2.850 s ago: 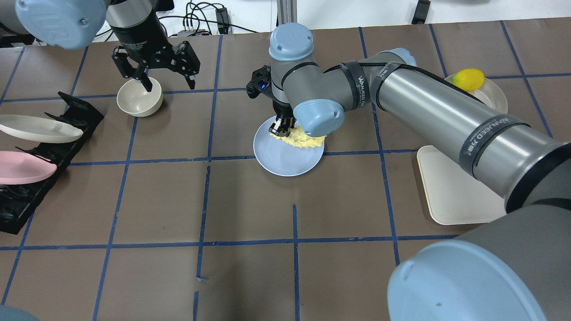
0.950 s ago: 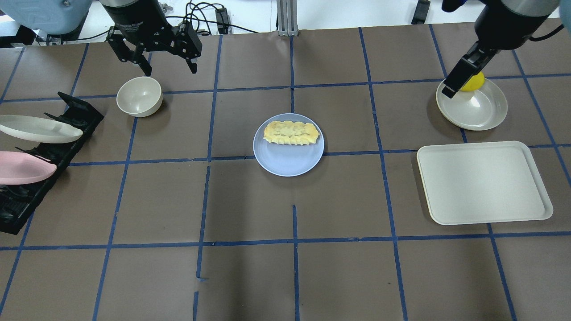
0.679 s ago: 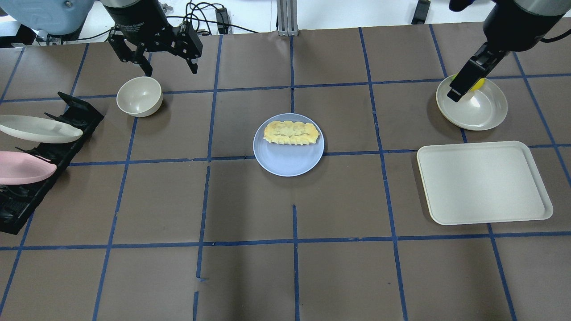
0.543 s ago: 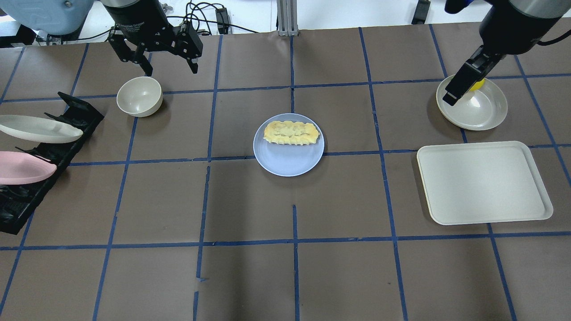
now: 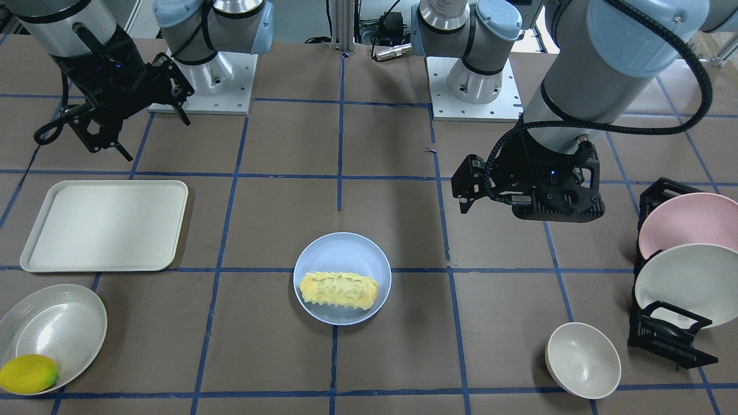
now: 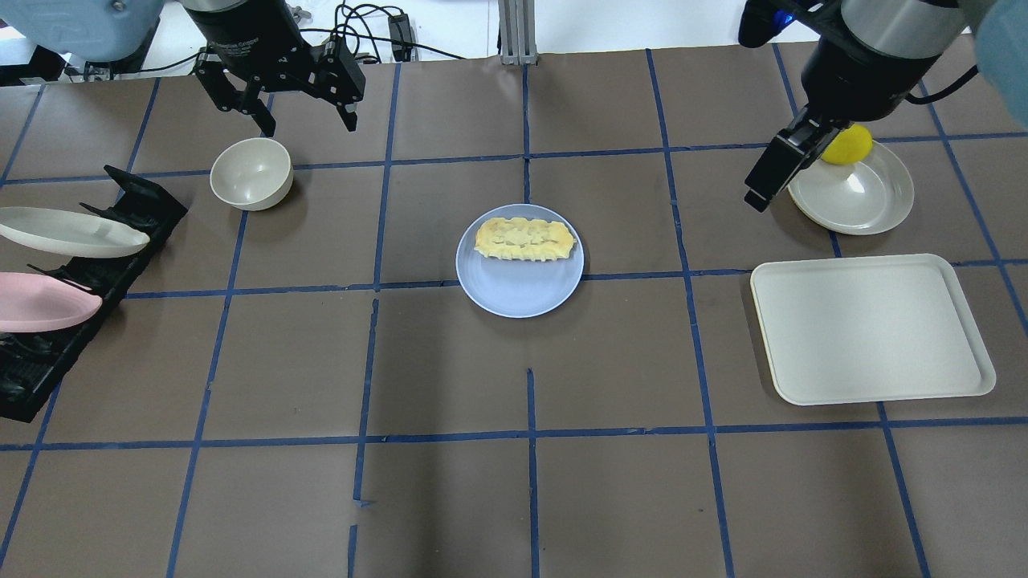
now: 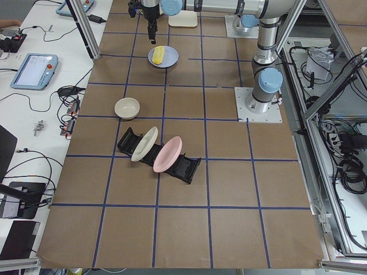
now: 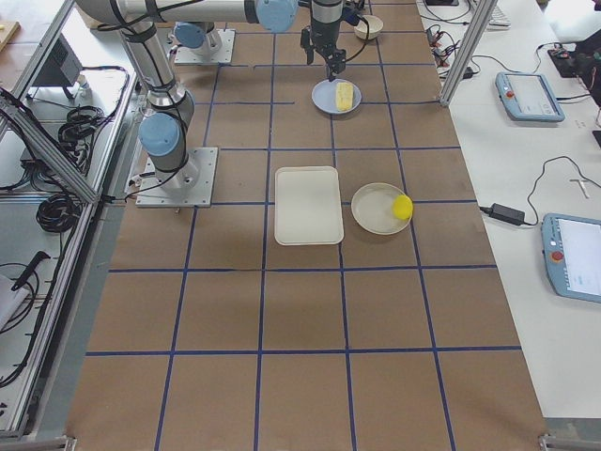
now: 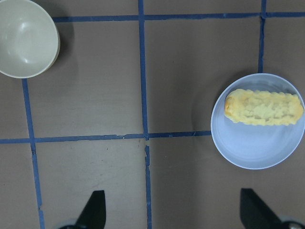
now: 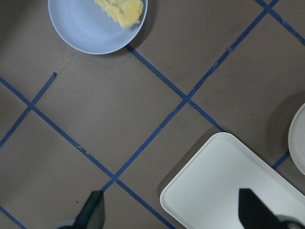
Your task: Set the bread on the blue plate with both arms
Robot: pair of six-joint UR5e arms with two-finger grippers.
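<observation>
- Tray lies flat on the worktop, right side.
- Rack at the left edge holds a pink plate and a cream plate, both tilted on edge.
- Blue plate sits mid-worktop, with the bread lying crosswise on its far half.
- White plate is beyond the tray, with a lemon at its far rim.
- Bowl is upright, far left.
- Left gripper hovers between the bowl and the blue plate, fingers wide, gripping nothing.
- Right gripper is raised by the white plate, fingers wide, gripping nothing.
</observation>
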